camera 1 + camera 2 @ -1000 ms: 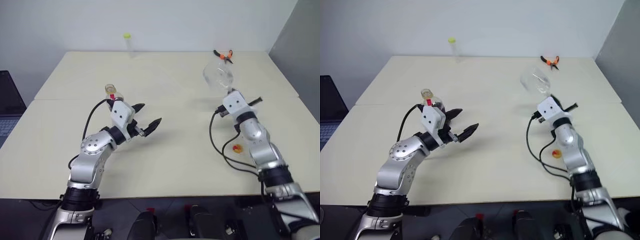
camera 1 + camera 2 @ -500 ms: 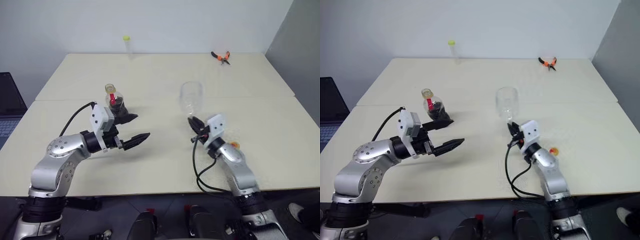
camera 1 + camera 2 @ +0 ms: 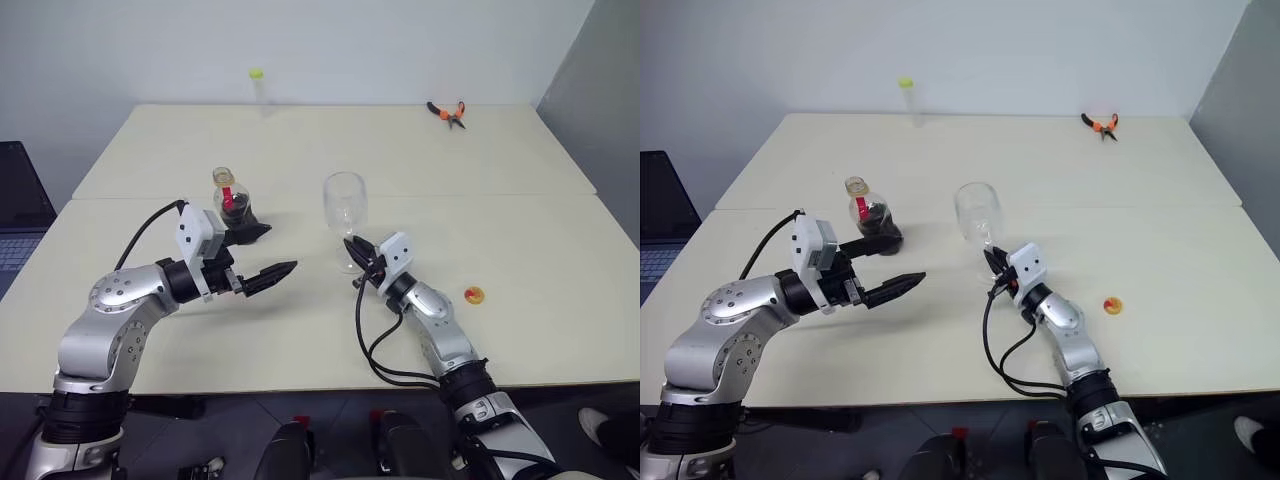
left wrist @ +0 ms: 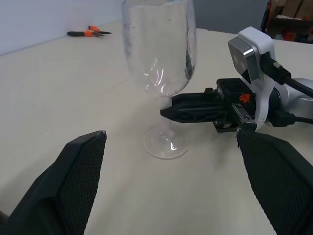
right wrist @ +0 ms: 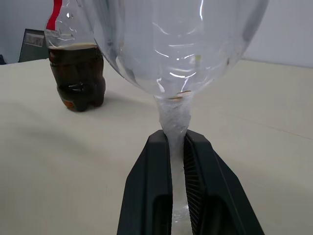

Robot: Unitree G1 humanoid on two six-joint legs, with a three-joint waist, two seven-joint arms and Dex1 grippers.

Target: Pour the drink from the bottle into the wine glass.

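The wine glass (image 3: pixel 344 203) stands upright near the middle of the table, clear and with nothing in it, its foot (image 4: pixel 165 146) on the tabletop. My right gripper (image 3: pixel 356 251) is shut on its thin stem (image 5: pixel 173 121), high up just under the bowl. The bottle (image 3: pixel 230 200) stands to the left of the glass, and the dark brown drink (image 5: pixel 77 73) fills its lower half. My left gripper (image 3: pixel 281 249) hovers open and level between the bottle and the glass. It points at the glass, and the bottle is beside its far finger, outside the jaws.
Orange-handled pliers (image 3: pixel 447 112) lie at the table's far right. A thin clear tube with a yellow-green cap (image 3: pixel 256 86) stands at the far edge. A small orange round piece (image 3: pixel 474 295) lies right of my right arm. A dark laptop (image 3: pixel 20 205) sits off the table's left side.
My right gripper has carried the glass from the far right, where it was held up and tilted, down and left to the middle, now upright. The left gripper drew back a little and stays open.
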